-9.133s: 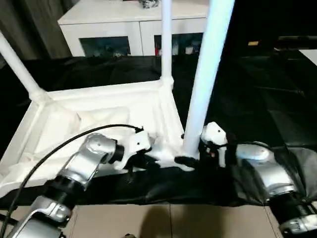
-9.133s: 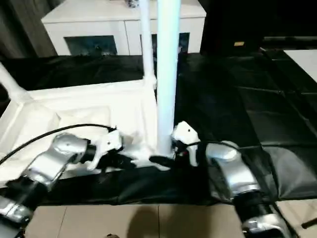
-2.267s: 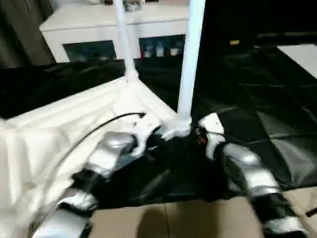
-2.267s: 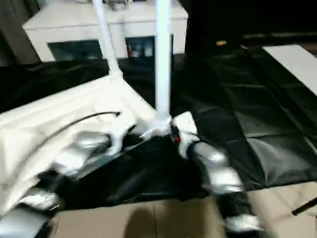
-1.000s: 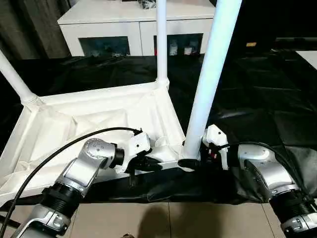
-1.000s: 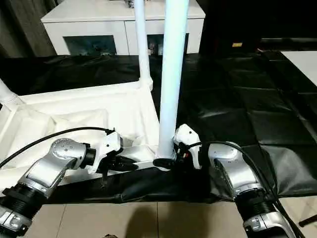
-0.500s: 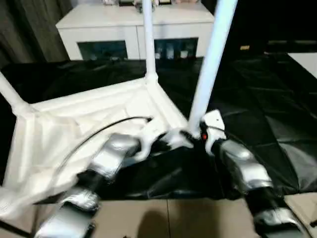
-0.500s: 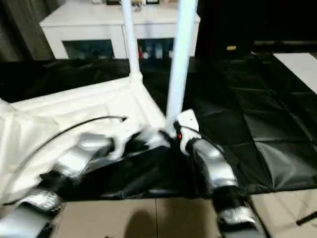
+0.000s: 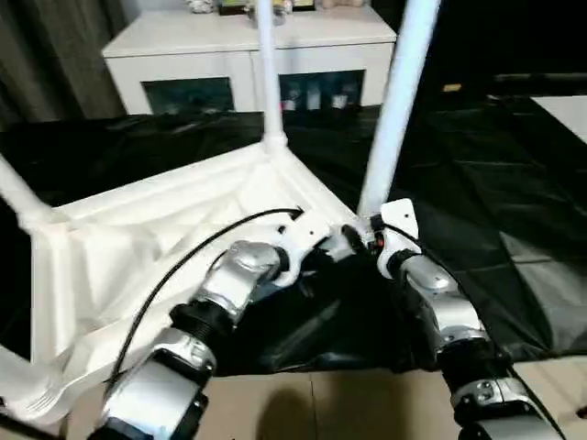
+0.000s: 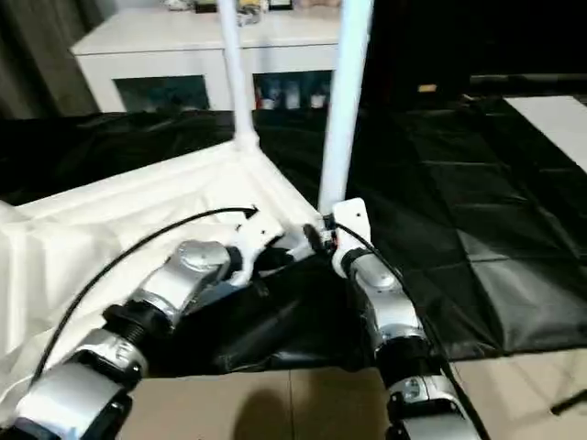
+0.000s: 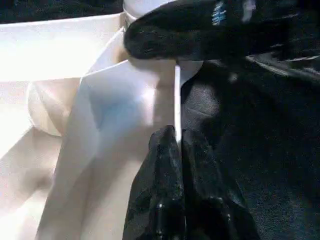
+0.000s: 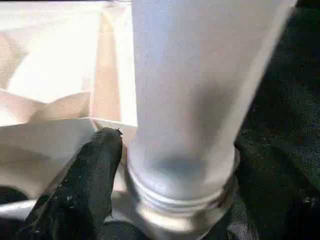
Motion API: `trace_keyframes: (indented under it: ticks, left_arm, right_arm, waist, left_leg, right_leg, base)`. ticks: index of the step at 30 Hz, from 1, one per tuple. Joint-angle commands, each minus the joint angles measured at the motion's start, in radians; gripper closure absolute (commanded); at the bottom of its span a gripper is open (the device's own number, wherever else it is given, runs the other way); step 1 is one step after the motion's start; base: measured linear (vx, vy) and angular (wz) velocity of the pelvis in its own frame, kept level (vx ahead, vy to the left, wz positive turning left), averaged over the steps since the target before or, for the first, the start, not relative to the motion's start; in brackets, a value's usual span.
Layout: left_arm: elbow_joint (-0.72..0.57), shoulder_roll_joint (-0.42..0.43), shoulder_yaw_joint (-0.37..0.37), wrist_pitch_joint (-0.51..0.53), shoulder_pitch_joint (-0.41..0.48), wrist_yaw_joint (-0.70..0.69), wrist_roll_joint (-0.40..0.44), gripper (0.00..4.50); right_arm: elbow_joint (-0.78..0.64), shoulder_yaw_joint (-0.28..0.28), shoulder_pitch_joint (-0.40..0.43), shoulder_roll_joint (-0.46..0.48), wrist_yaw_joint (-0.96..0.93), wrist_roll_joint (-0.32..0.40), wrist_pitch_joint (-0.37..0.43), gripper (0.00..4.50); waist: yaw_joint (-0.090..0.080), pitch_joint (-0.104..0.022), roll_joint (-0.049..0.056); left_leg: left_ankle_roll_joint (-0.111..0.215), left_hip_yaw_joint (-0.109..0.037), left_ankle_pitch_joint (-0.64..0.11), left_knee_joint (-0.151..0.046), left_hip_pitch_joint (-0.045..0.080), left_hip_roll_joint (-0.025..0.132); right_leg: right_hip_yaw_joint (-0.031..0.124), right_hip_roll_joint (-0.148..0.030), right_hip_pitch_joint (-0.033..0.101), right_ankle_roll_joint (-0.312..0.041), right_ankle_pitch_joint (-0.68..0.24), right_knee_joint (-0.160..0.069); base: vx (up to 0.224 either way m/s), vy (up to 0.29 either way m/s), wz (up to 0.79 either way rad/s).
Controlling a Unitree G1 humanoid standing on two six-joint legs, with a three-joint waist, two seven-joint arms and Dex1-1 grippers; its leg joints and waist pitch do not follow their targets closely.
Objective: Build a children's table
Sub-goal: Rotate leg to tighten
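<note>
Your table top (image 9: 138, 238) has swung since earlier: its near corner, which lay square before you, now points away and to your right, and both forearms have followed it round. Judge that as a reposition of the whole piece, not a fresh turn of the thread.

Your left gripper (image 11: 175, 142) is together, fingers pressed flat with the thin edge of the top's rim between or just ahead of them; whether it truly pinches that edge you cannot tell. Your right gripper (image 12: 165, 165) stands apart around the foot of the nearest leg (image 9: 396, 101), one black finger (image 12: 85, 185) beside the threaded collar. Whether it presses the leg you cannot tell. The collar shows a ring of thread above the socket, so that leg probably needs more turning.

Count what you have:
- One table top, upside down on the black-covered surface (image 9: 495, 211), directly under both grippers.
- Three legs standing in it: the nearest one at your right gripper, a second (image 9: 266, 73) beyond your grippers at the far corner, and a third (image 9: 20, 197) far off to the side of your left gripper.
- A fourth leg shows only in part, at the top's near left corner.
- One white cabinet (image 9: 248, 55) well beyond the grippers.
</note>
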Motion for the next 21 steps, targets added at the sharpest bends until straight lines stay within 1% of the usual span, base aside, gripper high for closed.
trace_keyframes:
  ticks: [1,2,4,5,6,7,8,9,10,11,12,13,14,15,16,17,18,19,20,21]
  left_arm:
    - [-0.005,0.035,-0.007,-0.020,0.029,-0.025,0.020,4.50]
    - [-0.005,0.035,-0.007,-0.020,0.029,-0.025,0.020,4.50]
    - [-0.029,0.062,-0.021,-0.045,0.048,-0.084,0.025,4.50]
    - [-0.056,0.096,-0.031,-0.068,0.069,-0.142,0.021,4.50]
    - [-0.056,0.096,-0.031,-0.068,0.069,-0.142,0.021,4.50]
    - [-0.068,0.110,-0.039,-0.096,0.078,-0.172,0.019,4.50]
    - [-0.083,0.120,-0.043,-0.101,0.086,-0.202,0.010,4.50]
    - [-0.133,0.154,-0.059,-0.134,0.115,-0.299,-0.019,4.50]
    - [-0.133,0.154,-0.059,-0.134,0.115,-0.299,-0.019,4.50]
    - [-0.170,0.180,-0.070,-0.148,0.134,-0.363,-0.038,4.50]
    - [-0.184,0.190,-0.075,-0.152,0.141,-0.386,-0.045,4.50]
    - [-0.216,0.216,-0.085,-0.149,0.154,-0.429,-0.053,4.50]
    - [-0.250,0.239,-0.089,-0.133,0.166,-0.466,-0.066,4.50]
    - [-0.275,0.257,-0.092,-0.120,0.175,-0.494,-0.077,4.50]
    - [-0.275,0.257,-0.092,-0.120,0.175,-0.494,-0.077,4.50]
    - [-0.312,0.280,-0.091,-0.098,0.188,-0.534,-0.094,4.50]
    - [-0.328,0.291,-0.089,-0.088,0.194,-0.550,-0.100,4.50]
    - [-0.336,0.296,-0.089,-0.083,0.197,-0.558,-0.103,4.50]
    - [-0.346,0.312,-0.083,-0.085,0.204,-0.574,-0.102,4.50]
    - [-0.347,0.316,-0.082,-0.086,0.205,-0.577,-0.102,4.50]
  right_arm:
    - [-0.059,0.051,0.007,-0.014,0.138,0.041,0.003,0.52]
    - [-0.059,0.051,0.007,-0.014,0.138,0.041,0.003,0.40]
    - [-0.081,0.063,0.016,-0.063,0.231,0.050,0.008,0.40]
    - [-0.107,0.080,0.029,-0.126,0.337,0.057,0.011,0.40]
    - [-0.107,0.080,0.029,-0.126,0.337,0.057,0.011,0.40]
    - [-0.117,0.089,0.033,-0.148,0.374,0.057,0.007,0.40]
    - [-0.125,0.093,0.037,-0.159,0.401,0.062,0.003,0.40]
    - [-0.156,0.107,0.052,-0.193,0.486,0.077,-0.007,0.40]
    - [-0.156,0.107,0.052,-0.193,0.486,0.077,-0.007,0.40]
    - [-0.180,0.119,0.063,-0.217,0.546,0.089,-0.015,0.40]
    - [-0.189,0.124,0.068,-0.226,0.569,0.094,-0.018,0.40]
    - [-0.208,0.134,0.076,-0.243,0.608,0.103,-0.016,0.40]
    - [-0.227,0.144,0.085,-0.258,0.643,0.111,-0.015,0.40]
    - [-0.240,0.152,0.090,-0.270,0.669,0.117,-0.014,0.40]
    - [-0.240,0.152,0.090,-0.270,0.669,0.117,-0.014,0.40]
    - [-0.251,0.160,0.095,-0.280,0.693,0.123,-0.005,0.40]
    - [-0.255,0.165,0.098,-0.286,0.705,0.123,-0.003,0.40]
    - [-0.258,0.167,0.099,-0.289,0.711,0.124,-0.001,0.40]
    - [-0.273,0.185,0.109,-0.303,0.751,0.124,0.004,0.40]
    - [-0.278,0.190,0.112,-0.307,0.762,0.124,0.005,0.40]
  waist:
    - [0.001,-0.050,-0.023]
    - [0.001,-0.050,-0.022]
    - [0.000,-0.051,-0.024]
    - [0.004,-0.054,-0.020]
    - [0.004,-0.054,-0.023]
    - [0.005,-0.055,-0.022]
    - [0.005,-0.057,-0.022]
    - [0.009,-0.060,-0.017]
    - [0.010,-0.061,-0.019]
    - [0.012,-0.062,-0.018]
    - [0.014,-0.062,-0.016]
    - [0.019,-0.063,-0.010]
    - [0.023,-0.063,-0.014]
    - [0.025,-0.063,-0.012]
    - [0.028,-0.064,-0.011]
    - [0.031,-0.062,-0.011]
    - [0.034,-0.060,-0.010]
    - [0.035,-0.058,-0.010]
    - [0.034,-0.057,-0.014]
    - [0.034,-0.056,-0.012]
  left_leg:
    - [0.043,-0.033,-0.323,-0.086,0.016,0.048]
    - [0.044,-0.034,-0.317,-0.085,0.014,0.049]
    - [0.050,-0.032,-0.298,-0.083,0.012,0.049]
    - [0.065,-0.032,-0.276,-0.080,0.013,0.052]
    - [0.072,-0.030,-0.262,-0.078,0.010,0.051]
    - [0.078,-0.028,-0.253,-0.077,0.012,0.051]
    - [0.089,-0.027,-0.229,-0.074,0.010,0.050]
    - [0.099,-0.028,-0.200,-0.072,0.011,0.053]
    - [0.107,-0.029,-0.182,-0.070,0.007,0.053]
    - [0.123,-0.025,-0.159,-0.067,0.010,0.054]
    - [0.128,-0.025,-0.154,-0.067,0.011,0.056]
    - [0.135,-0.023,-0.150,-0.066,0.013,0.058]
    - [0.134,-0.022,-0.160,-0.066,0.013,0.059]
    - [0.131,-0.022,-0.157,-0.066,0.013,0.060]
    - [0.129,-0.022,-0.154,-0.066,0.014,0.061]
    - [0.123,-0.020,-0.163,-0.067,0.018,0.061]
    - [0.110,-0.021,-0.179,-0.070,0.018,0.063]
    - [0.104,-0.020,-0.193,-0.072,0.018,0.063]
    - [0.092,-0.022,-0.210,-0.075,0.017,0.063]
    - [0.080,-0.023,-0.226,-0.078,0.017,0.062]
  right_leg:
    - [0.027,-0.054,0.028,-0.177,-0.300,-0.090]
    - [0.028,-0.056,0.029,-0.180,-0.290,-0.088]
    - [0.029,-0.055,0.030,-0.190,-0.259,-0.087]
    - [0.029,-0.056,0.032,-0.205,-0.208,-0.082]
    - [0.029,-0.054,0.035,-0.211,-0.184,-0.079]
    - [0.029,-0.053,0.031,-0.217,-0.168,-0.078]
    - [0.029,-0.054,0.034,-0.229,-0.133,-0.073]
    - [0.027,-0.057,0.036,-0.241,-0.093,-0.070]
    - [0.027,-0.057,0.041,-0.247,-0.067,-0.065]
    - [0.026,-0.053,0.035,-0.259,-0.024,-0.060]
    - [0.025,-0.053,0.036,-0.267,-0.013,-0.058]
    - [0.023,-0.051,0.033,-0.279,0.008,-0.053]
    - [0.023,-0.051,0.034,-0.283,-0.003,-0.054]
    - [0.024,-0.051,0.033,-0.283,-0.004,-0.052]
    - [0.024,-0.051,0.032,-0.283,-0.001,-0.051]
    - [0.025,-0.048,0.026,-0.284,-0.014,-0.053]
    - [0.026,-0.049,0.026,-0.283,-0.036,-0.054]
    - [0.026,-0.048,0.024,-0.279,-0.054,-0.055]
    - [0.026,-0.049,0.027,-0.271,-0.077,-0.056]
    - [0.026,-0.049,0.026,-0.263,-0.105,-0.058]
  base:
    - [0.000,0.000,0.00]
    - [0.000,0.000,0.00]
    - [0.000,0.000,0.00]
    - [0.000,0.000,0.00]
    - [0.000,0.000,0.00]
    - [0.000,0.000,0.00]
    - [0.000,0.000,0.00]
    - [0.000,0.000,0.00]
    - [0.000,0.000,0.00]
    - [0.000,0.000,0.00]
    - [0.000,0.000,0.00]
    - [0.000,0.000,0.00]
    - [0.000,0.000,0.00]
    - [0.000,0.000,0.00]
    - [0.000,0.000,0.00]
    - [0.000,0.000,0.00]
    - [0.000,0.000,0.00]
    - [0.000,0.000,0.00]
    - [0.000,0.000,0.00]
    - [0.000,0.000,0.00]
